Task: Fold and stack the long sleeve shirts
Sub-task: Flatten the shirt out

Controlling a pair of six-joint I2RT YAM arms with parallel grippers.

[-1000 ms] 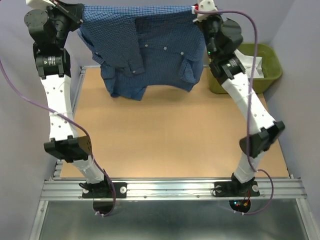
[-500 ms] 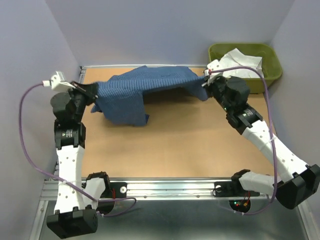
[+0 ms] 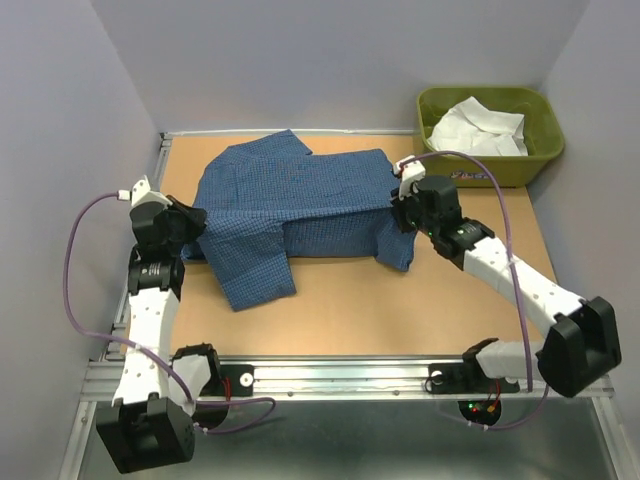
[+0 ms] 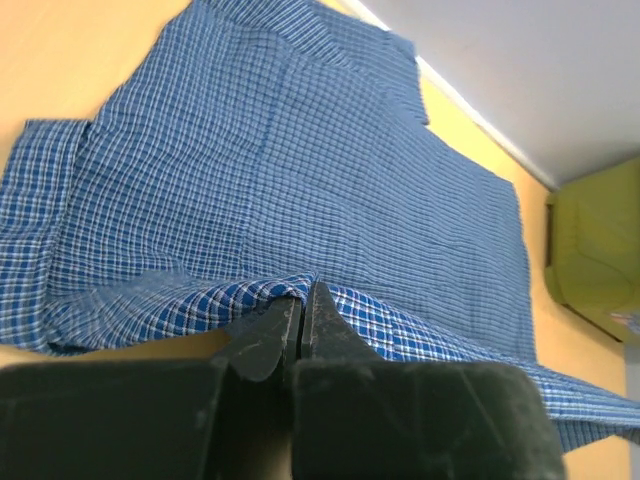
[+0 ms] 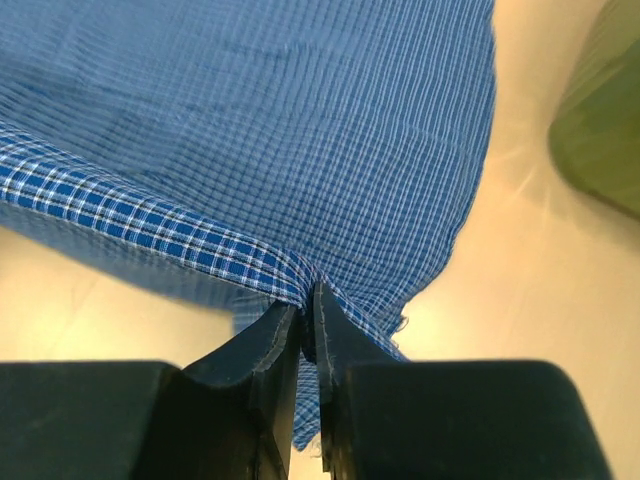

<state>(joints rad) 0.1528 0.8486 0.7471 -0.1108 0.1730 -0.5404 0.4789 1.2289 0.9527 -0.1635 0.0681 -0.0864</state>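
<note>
Clenched on the left and right edges of the blue fine-checked cloth shirt (image 3: 300, 195) with left pincer (image 4: 305, 292) and right pincer (image 5: 308, 297), long axis stretched sideways between them.

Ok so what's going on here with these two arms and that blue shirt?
The robot is handling a blue fine-checked long-sleeve cloth shirt, which lies mostly flat across the tan table. The left hand pinches its left edge and the right hand pinches its right edge, both raised above the tabletop. A plain white cloth shirt sits crumpled in the olive-green plastic tub at the far right corner, apart from both hands.
</note>
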